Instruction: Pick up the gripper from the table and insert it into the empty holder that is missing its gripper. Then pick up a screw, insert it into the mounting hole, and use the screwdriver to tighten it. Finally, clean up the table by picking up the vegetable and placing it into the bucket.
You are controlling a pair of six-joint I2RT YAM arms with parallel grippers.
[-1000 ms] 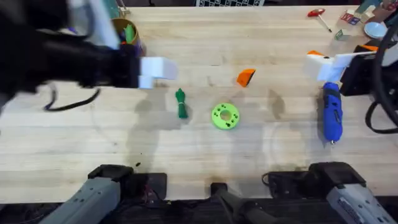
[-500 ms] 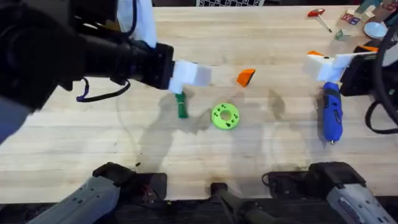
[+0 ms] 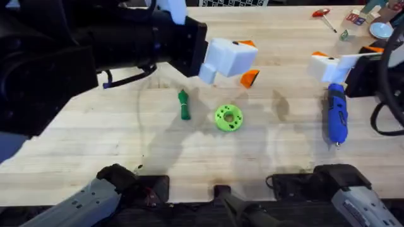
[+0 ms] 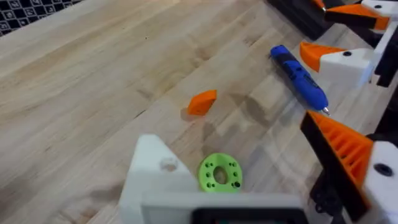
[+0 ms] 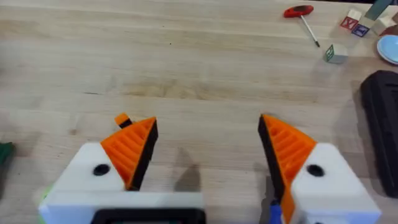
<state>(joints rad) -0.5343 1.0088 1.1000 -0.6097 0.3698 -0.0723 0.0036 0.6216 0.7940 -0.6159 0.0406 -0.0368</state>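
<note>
The left gripper (image 3: 230, 57), fingers apart, one white mount bare, hovers high above the table, short of the orange gripper (image 3: 250, 77) near table centre. The right gripper (image 5: 208, 146) rests at three o'clock, fingers apart, beside the blue screwdriver (image 3: 336, 116).

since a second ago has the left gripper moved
Yes. The left gripper has travelled right across the overhead view, from left of the vegetable towards the orange gripper.
</note>
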